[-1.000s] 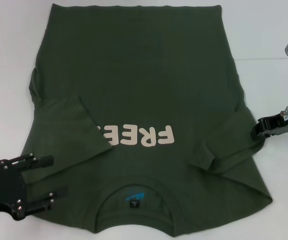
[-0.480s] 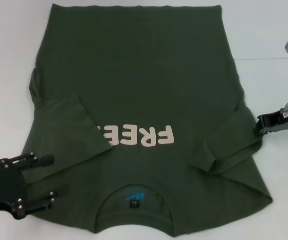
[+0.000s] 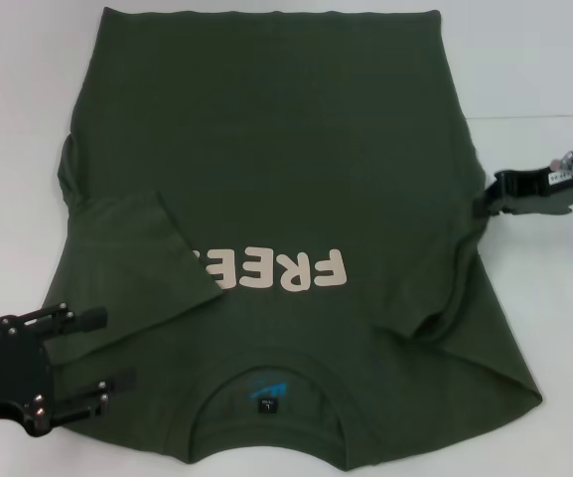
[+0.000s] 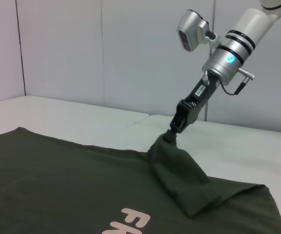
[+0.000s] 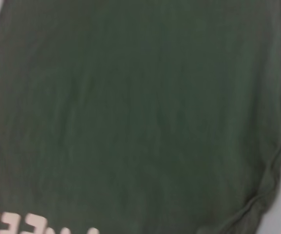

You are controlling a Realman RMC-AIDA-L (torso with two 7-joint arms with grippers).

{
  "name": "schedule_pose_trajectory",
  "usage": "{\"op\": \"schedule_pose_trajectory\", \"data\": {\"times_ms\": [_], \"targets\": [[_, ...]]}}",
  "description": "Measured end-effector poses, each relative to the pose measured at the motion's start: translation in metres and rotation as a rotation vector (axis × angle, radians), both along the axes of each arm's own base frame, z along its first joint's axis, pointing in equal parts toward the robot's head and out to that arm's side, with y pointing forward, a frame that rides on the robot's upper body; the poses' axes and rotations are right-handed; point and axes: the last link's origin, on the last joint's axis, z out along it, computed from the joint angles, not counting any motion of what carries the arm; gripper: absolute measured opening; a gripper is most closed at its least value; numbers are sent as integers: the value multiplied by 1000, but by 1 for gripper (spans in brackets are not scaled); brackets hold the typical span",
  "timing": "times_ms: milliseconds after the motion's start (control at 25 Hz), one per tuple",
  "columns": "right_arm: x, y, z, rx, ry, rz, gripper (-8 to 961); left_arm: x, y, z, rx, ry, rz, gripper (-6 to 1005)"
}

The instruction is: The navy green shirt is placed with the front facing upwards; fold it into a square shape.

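From the head camera, the dark green shirt (image 3: 286, 238) lies front up on the white table (image 3: 28, 119), filling most of the view, its hem toward 12 o'clock and its round collar (image 3: 269, 383) toward 6 o'clock. The pale FREE lettering (image 3: 276, 268) reads upside down across the chest, and a blue neck label (image 3: 266, 388) shows inside the collar. The sleeve on the robot's left is folded in over the chest, its edge covering the end of the lettering. The left gripper (image 3: 102, 358) sits at about 8 o'clock, over the shoulder of the shirt, its two black fingers spread apart with nothing between them. The right gripper (image 3: 483, 204) is at about 3 o'clock, pinched closed on the edge of the shirt's other sleeve, and the cloth below it is bunched into a ridge.

The left wrist camera shows the right gripper (image 4: 172, 130) farther off, pointing down and clamped on a peak of green cloth raised off the table, the sleeve hanging from it like a tent. The shirt (image 4: 82, 190) spreads flat beneath, with part of the lettering (image 4: 130, 222) at the frame edge.

The right wrist camera looks down on the shirt's body (image 5: 140, 107), with a strip of lettering (image 5: 23, 225) at one edge; its own fingers are not visible.
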Motion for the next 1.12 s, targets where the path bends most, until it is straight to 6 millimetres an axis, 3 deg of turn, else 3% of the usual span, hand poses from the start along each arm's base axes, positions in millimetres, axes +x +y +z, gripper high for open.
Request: {"op": "schedule_pose_trajectory", "data": {"times_ms": [720,1120], "targets": [[-5,10,-34,130,150,5,41,1,1,-1,0,-7,-4,728],[-5,8,-34,232,266,52,267,2,3,-1,29,-47,3,728]]}}
